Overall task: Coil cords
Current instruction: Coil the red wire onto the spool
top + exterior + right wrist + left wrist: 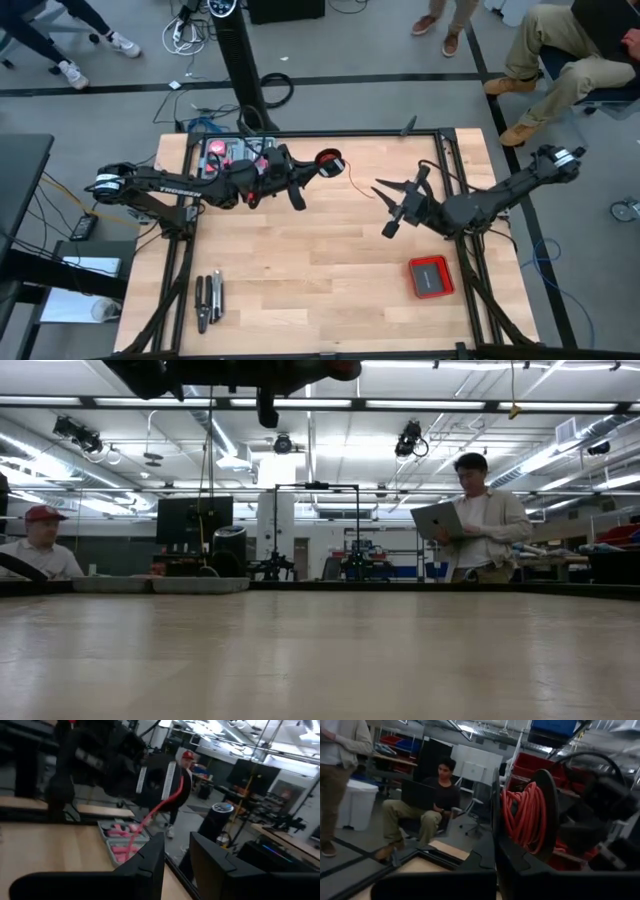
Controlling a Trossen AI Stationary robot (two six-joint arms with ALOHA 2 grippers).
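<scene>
The cord is a thin red wire wound as a coil [330, 160] on a small black spool [546, 815]. The spool is high above the table's far middle, at the tip of my left gripper [316, 167], which is shut on it. A loose tail of the wire [350, 180] hangs from the coil toward the right. My right gripper [384, 208] stands open just right of that tail, pointing level at the spool. In the right wrist view the wire [162, 805] crosses ahead of the fingers, outside the gap between them. My left gripper holds the spool just past its fingertips, by the near black flange [496, 815]. The fingers themselves hide the exact place of contact. They come at it about level from the table's left. The spool is clear of the table, with the red coil [524, 817] mostly wound.
A flat red box [431, 275] lies near the right front. Hand tools [208, 300] lie near the left front. A tray with pink parts [235, 152] sits at the far left edge. People sit and stand beyond the table's far side [478, 510].
</scene>
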